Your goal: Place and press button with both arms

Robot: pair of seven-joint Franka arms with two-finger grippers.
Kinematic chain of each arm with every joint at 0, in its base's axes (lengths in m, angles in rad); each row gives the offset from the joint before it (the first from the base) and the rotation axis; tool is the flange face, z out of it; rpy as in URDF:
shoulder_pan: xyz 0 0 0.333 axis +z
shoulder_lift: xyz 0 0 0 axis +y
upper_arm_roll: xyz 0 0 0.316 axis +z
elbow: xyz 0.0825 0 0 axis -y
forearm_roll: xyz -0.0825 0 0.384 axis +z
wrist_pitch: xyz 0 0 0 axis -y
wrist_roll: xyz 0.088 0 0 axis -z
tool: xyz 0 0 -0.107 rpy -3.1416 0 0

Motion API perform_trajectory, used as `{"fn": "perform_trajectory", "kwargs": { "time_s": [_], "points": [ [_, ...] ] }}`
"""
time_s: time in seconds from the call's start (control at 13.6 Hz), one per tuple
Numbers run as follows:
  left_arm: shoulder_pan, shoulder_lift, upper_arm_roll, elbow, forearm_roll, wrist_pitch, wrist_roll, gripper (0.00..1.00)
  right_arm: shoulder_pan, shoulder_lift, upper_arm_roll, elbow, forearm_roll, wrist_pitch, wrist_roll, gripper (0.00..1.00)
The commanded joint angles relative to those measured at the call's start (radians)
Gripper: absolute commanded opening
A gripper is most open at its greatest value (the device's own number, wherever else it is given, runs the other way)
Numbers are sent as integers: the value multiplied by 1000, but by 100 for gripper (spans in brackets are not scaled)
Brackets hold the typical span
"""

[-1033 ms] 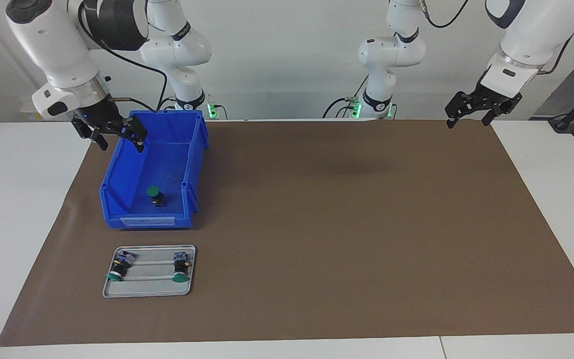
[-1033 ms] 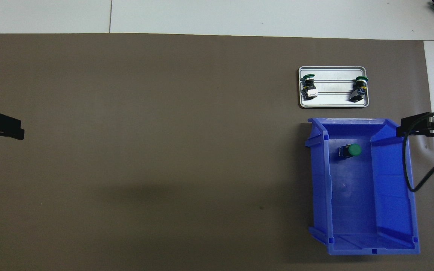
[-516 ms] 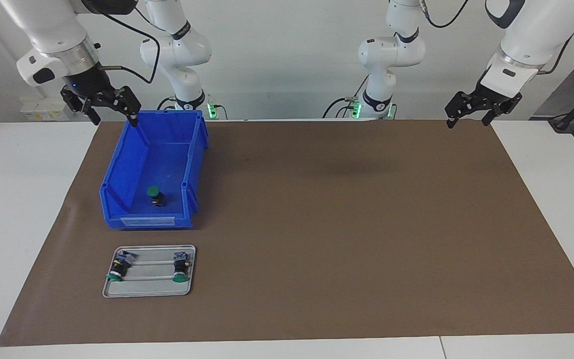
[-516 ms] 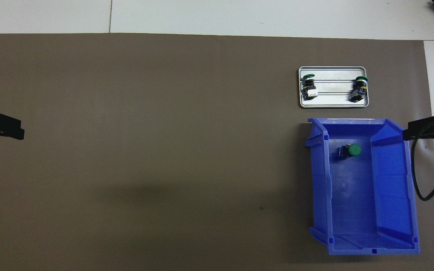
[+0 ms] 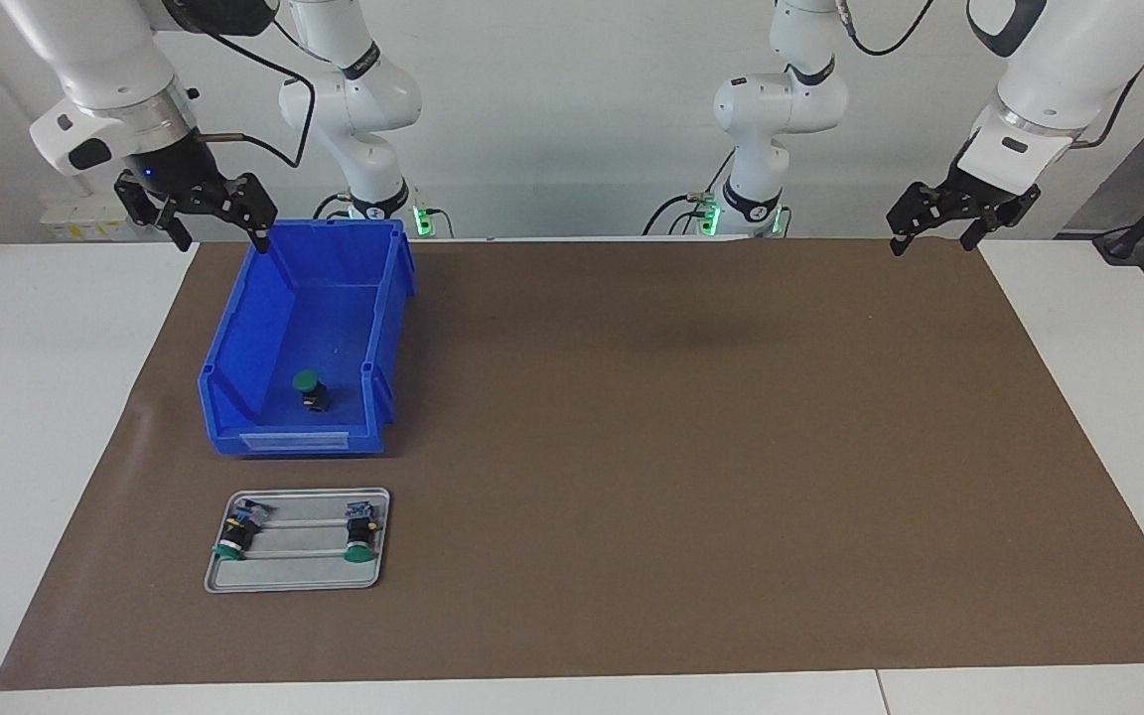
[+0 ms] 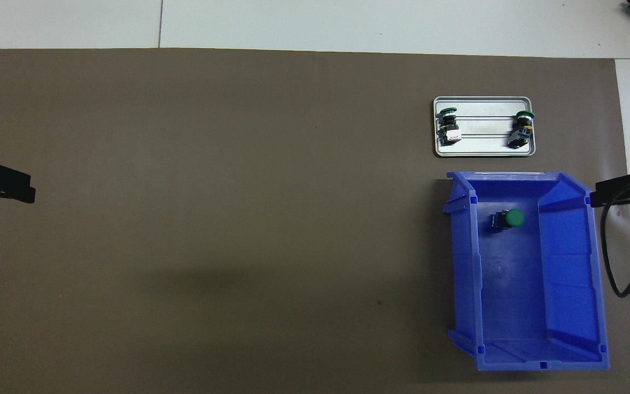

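— Brown matting is spread over the desk (image 5: pixel 36 417); the button (image 5: pixel 307 389) is seen in the blue bin (image 5: pixel 234 397), left of frame centre.

— Both tools are held apart and empty: right tool (image 5: pixel 203 209) upper left, left tool (image 5: pixel 959 214) upper right. A straight descent over the green cap is advised.

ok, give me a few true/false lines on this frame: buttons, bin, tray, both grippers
1. One button sits inside the blue bin. True.
2. The metal tray holds three buttons. False: it holds two, one at each end.
3. The right gripper grips a button. False: it is open and empty, up by the bin's end nearest the tray.
4. The left gripper is open and waits in the air at the left arm's end of the table. True.
5. The tray lies nearer to the robots than the bin. False: it lies farther from them.
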Motion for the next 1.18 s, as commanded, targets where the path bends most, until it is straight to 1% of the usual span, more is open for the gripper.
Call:
{"fn": "perform_trajectory", "kwargs": {
  "time_s": [0.0, 0.44, 1.11],
  "points": [
    [9, -28, -7, -30, 15, 5, 8, 100, -2, -5, 10, -13, -16, 8, -22, 100],
    [11, -28, -7, -30, 15, 5, 8, 100, 4, -7, 10, -18, -39, 11, -42, 100],
    [9, -28, -7, -30, 15, 5, 8, 100, 4, -7, 10, -18, -25, 13, -25, 100]
  ]
}}
